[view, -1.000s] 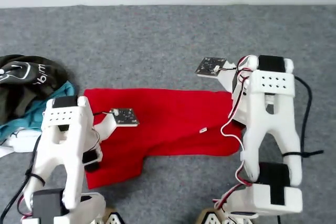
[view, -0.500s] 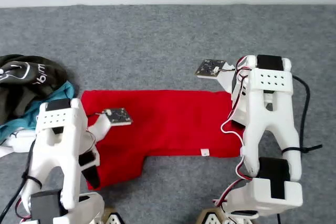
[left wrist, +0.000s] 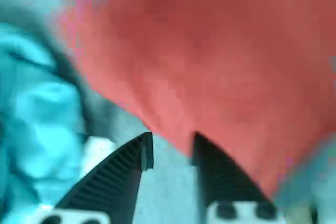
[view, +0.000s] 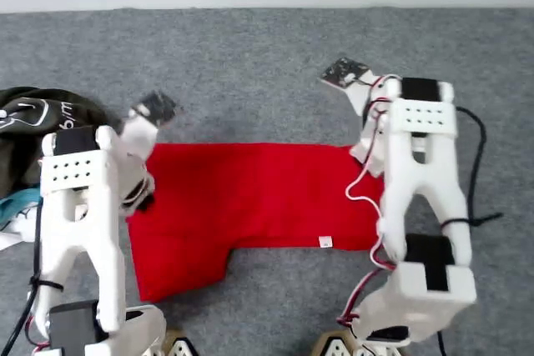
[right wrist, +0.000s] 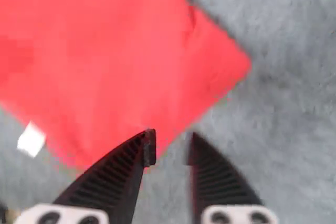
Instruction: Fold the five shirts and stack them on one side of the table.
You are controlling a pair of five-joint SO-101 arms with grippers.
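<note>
A red shirt (view: 250, 193) lies flat on the grey carpet, folded into a wide band with one flap sticking out toward the near left. Its white tag (view: 325, 242) shows at the near edge. My left gripper (left wrist: 170, 145) hovers open over the shirt's left edge (left wrist: 220, 51), beside the teal shirt (left wrist: 37, 108), with nothing between its fingers. My right gripper (right wrist: 170, 142) hovers open just off the red shirt's right corner (right wrist: 94, 51), also with nothing held. In the high view the left arm (view: 79, 206) stands at the shirt's left end, the right arm (view: 417, 164) at its right end.
A heap of unfolded shirts sits at the left edge: a dark one with white print (view: 42, 114), a teal one (view: 17, 206) and a bit of white cloth (view: 8, 239). Bare grey carpet (view: 250, 72) stretches beyond the red shirt and to the right.
The red shirt was smoothed flatter. Both grippers have since opened and shifted a little at the shirt's left and right ends.
</note>
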